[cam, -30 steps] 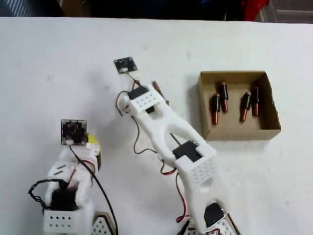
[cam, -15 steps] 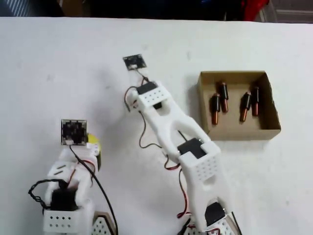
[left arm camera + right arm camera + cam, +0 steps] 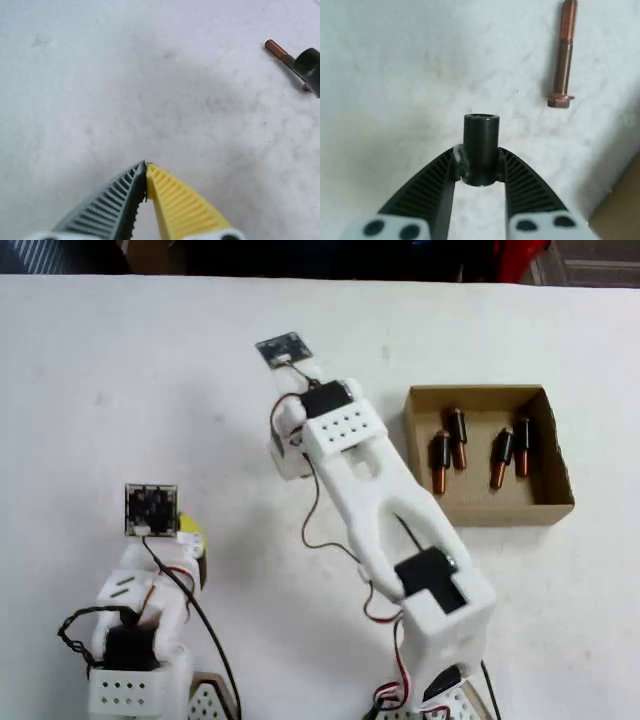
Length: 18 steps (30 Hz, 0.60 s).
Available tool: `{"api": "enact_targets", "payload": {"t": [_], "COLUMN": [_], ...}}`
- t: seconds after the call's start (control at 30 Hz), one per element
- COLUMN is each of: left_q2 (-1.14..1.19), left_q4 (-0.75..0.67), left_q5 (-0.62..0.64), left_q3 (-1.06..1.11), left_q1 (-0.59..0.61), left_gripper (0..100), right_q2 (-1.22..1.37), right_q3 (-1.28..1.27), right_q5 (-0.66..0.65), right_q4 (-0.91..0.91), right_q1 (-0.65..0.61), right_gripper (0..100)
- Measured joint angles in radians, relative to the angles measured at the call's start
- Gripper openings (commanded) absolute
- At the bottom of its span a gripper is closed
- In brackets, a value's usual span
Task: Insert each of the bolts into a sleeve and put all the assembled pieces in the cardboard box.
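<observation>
On the counter beyond the right hand, closed round a sleeve, a bolt is laid parallel to it, head nearest.

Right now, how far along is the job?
Done: four assembled pieces lie in the cardboard box. In hand: the right end effector grips a black sleeve. Remaining: one copper bolt lies loose on the table, to be joined and boxed. The left end effector is shut, empty.

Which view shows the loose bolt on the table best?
Right wrist view: the bolt lies in plain sight, head and shank. Left wrist view catches its threaded end; in the high view an arm hides it.
</observation>
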<state>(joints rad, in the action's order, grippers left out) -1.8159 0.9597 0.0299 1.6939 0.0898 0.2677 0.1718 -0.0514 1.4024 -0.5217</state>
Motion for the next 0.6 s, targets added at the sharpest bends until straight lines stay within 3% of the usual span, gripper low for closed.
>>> {"api": "enact_targets", "payload": {"t": [0.23, 0.6], "left_q2": [0.0, 0.0], "left_q4": [0.0, 0.0], "left_q5": [0.0, 0.0], "left_q3": [0.0, 0.0], "left_q1": [0.0, 0.0], "left_gripper": [2, 2], "right_q2": [-0.081, -0.315], "right_q3": [-0.091, -0.427], "right_q5": [-0.107, -0.199], "right_q4": [0.115, 0.009], "right_q1": [0.031, 0.091], "right_gripper": [3.1, 3.3]}}
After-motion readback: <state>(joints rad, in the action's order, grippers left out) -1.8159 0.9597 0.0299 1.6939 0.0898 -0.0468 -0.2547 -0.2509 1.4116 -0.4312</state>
